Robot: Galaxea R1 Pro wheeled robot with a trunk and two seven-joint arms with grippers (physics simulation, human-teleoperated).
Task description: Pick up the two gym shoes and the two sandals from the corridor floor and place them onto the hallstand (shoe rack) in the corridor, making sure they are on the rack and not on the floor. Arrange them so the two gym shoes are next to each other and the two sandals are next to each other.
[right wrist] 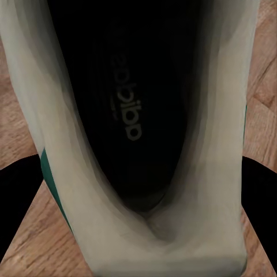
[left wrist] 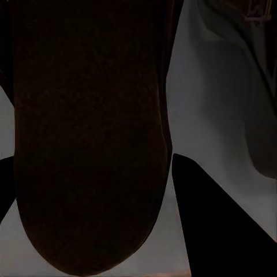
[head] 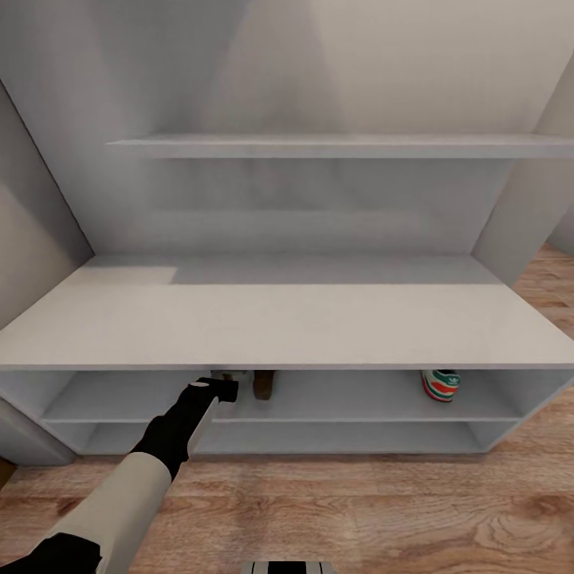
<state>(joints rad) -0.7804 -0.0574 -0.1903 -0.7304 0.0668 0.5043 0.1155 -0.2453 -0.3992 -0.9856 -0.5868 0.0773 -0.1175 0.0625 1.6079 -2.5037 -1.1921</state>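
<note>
Our left gripper (head: 226, 388) is clamping a dark brown sandal (left wrist: 86, 133), its sole pressed between the two black fingers (left wrist: 225, 225), and we are reaching with it under the bench top onto the upper shelf of the shoe rack (head: 287, 327). A second sandal (head: 265, 384) is standing just beside it (partly hidden). Our right gripper (right wrist: 138, 213) is gripping a white gym shoe (right wrist: 190, 173) over the wood floor (right wrist: 262, 81). Another gym shoe (head: 441, 384) is sitting further right on that shelf.

The hallstand (head: 287, 323) is pale grey-white, above a light brown wood-grain floor (head: 359, 510). On its upper shelf, the gym shoe (head: 440, 385) shows green, red and white stripes. The sandal (left wrist: 92, 133) is dark brown.
</note>
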